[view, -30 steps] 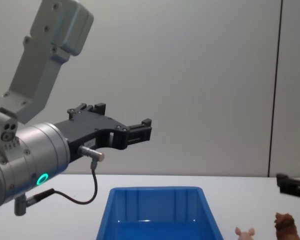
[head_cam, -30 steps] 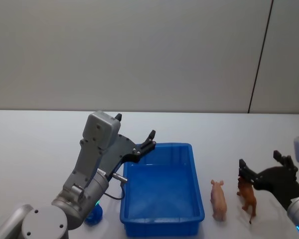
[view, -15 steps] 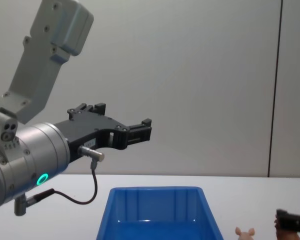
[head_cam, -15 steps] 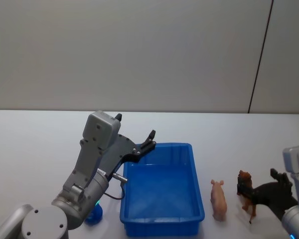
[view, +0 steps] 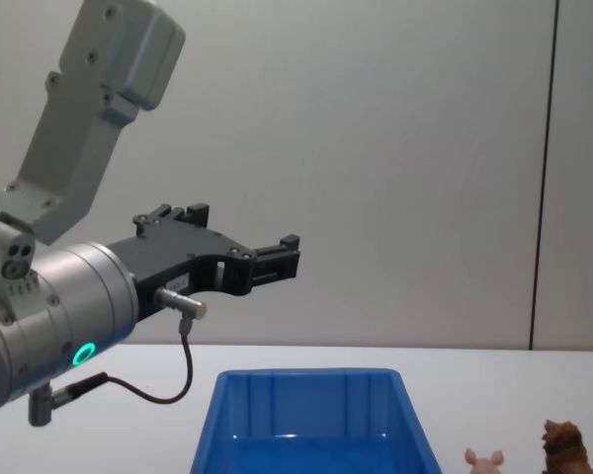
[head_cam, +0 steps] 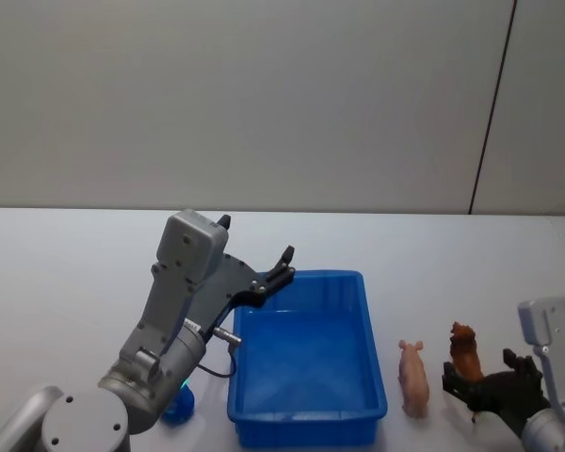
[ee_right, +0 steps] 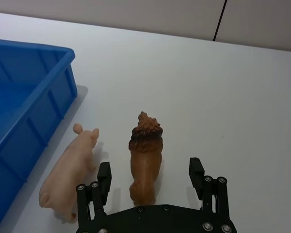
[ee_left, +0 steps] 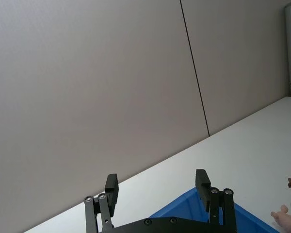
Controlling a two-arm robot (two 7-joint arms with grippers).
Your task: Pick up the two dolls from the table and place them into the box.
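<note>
Narrow gap btw pink doll [ee_right: 68, 167] & brown doll [ee_right: 145, 155]; box [ee_right: 39, 109] wall near pink doll; open table [ee_right: 242, 107] opposite.

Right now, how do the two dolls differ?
The brown doll is shaggy reddish-brown; the pink doll is smooth and pale. The pink doll stands nearer the box; the brown doll is farther out. The open right gripper straddles the brown doll, not the pink doll. Both stand on the table, outside the box. The left gripper hangs open above the box's left side.
</note>
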